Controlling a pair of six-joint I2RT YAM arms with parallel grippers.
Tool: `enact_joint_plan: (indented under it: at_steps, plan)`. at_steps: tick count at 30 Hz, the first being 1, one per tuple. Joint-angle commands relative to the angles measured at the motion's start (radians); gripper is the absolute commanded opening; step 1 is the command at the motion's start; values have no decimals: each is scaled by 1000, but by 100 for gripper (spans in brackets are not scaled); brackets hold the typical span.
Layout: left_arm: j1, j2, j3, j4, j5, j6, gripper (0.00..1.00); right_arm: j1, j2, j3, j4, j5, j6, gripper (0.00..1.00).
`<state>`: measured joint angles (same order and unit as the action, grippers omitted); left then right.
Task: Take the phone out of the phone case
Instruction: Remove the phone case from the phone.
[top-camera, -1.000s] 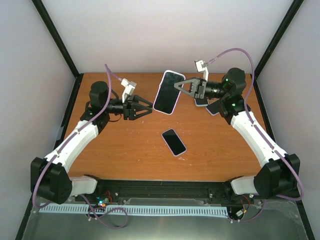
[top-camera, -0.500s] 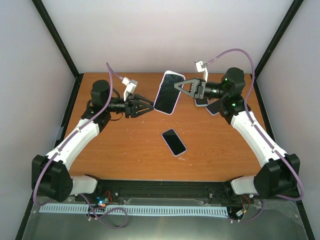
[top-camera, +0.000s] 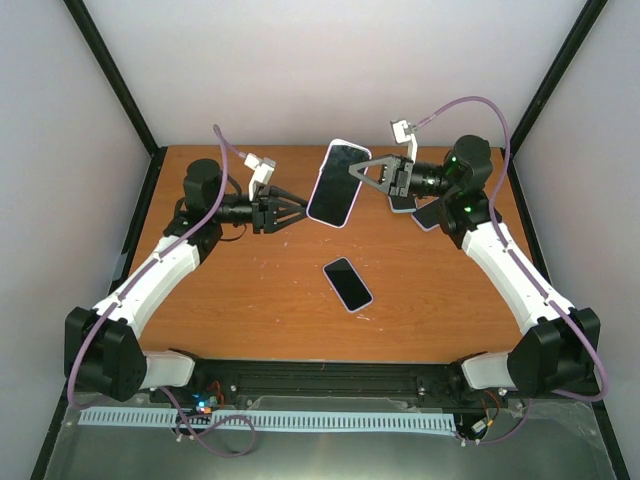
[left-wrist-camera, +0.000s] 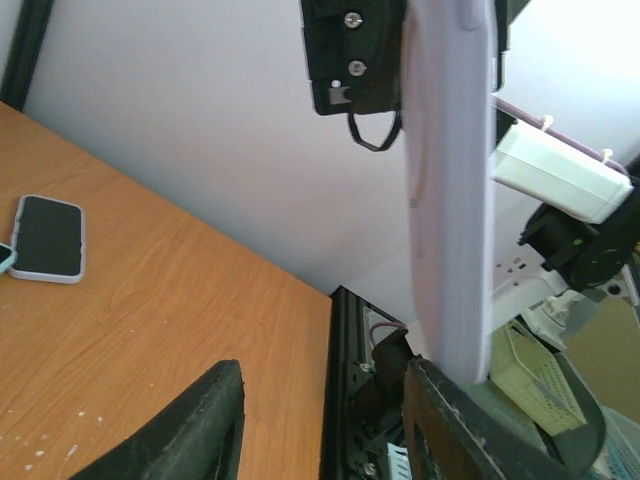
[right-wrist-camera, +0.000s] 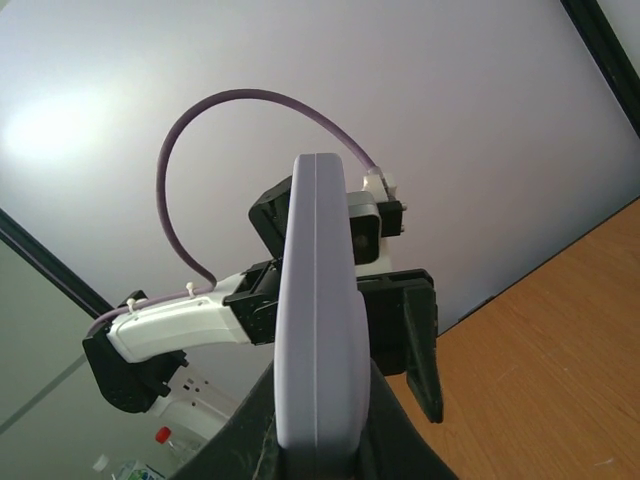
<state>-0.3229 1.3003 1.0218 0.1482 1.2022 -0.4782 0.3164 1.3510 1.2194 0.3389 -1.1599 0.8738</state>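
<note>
the phone (top-camera: 338, 182) sits in its phone case (right-wrist-camera: 320, 330), held up in the air above the far middle of the desk (top-camera: 250, 300), well clear of the wood. its dark screen faces up and toward the arms, with a pale, slightly lilac rim of case all round it. edge-on from the wrist cameras it reads as a slim slab with rounded corners, and no gap shows between phone and case, so i'd say nothing has been pried loose yet.

the right end effector (top-camera: 354, 172) is pinching the phone case at its right long edge, fingers pressed tight on it. the left end effector (top-camera: 300, 211) hangs at the lower left corner with its fingers spread. from its own camera the bottom of the case stands just by one finger, though i cannot tell if they touch.

this looks like the set-up for the peel: one arm bracing, the other coming in to work a corner. the next move likely calls for the left fingers to catch only the lip of the case.

a second phone (top-camera: 348, 284) lies flat on the desk nearer the arms.
</note>
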Motion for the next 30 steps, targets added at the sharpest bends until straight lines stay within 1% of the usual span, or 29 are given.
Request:
enact_joint_plan:
  at_steps: [1, 3, 7, 13, 17, 20, 24, 30]
  plan:
    - [-3, -18, -4, 80, 107, -27, 50, 0, -18, 41, -33, 23, -70, 3]
    - [-4, -29, -18, 117, 152, -49, 53, -2, -15, 56, -76, 32, -103, 3]
    - [-4, -40, -31, 126, 170, -52, 54, -4, -13, 60, -73, 31, -99, 3]
    - [-5, -26, -12, 162, 136, -101, 54, -4, -17, 47, -63, 30, -89, 3]
    - [-10, -3, 19, 106, 83, -67, 53, -5, -20, 38, -51, 32, -78, 3]
    - [-13, 8, 26, 94, 58, -69, 53, -4, -20, 36, -42, 32, -72, 3]
    - [-15, 18, 38, 63, 17, -63, 48, -4, -18, 35, -42, 31, -70, 3]
    - [-15, 28, 34, 29, -25, -43, 37, -2, -18, 29, -4, 23, -37, 3]
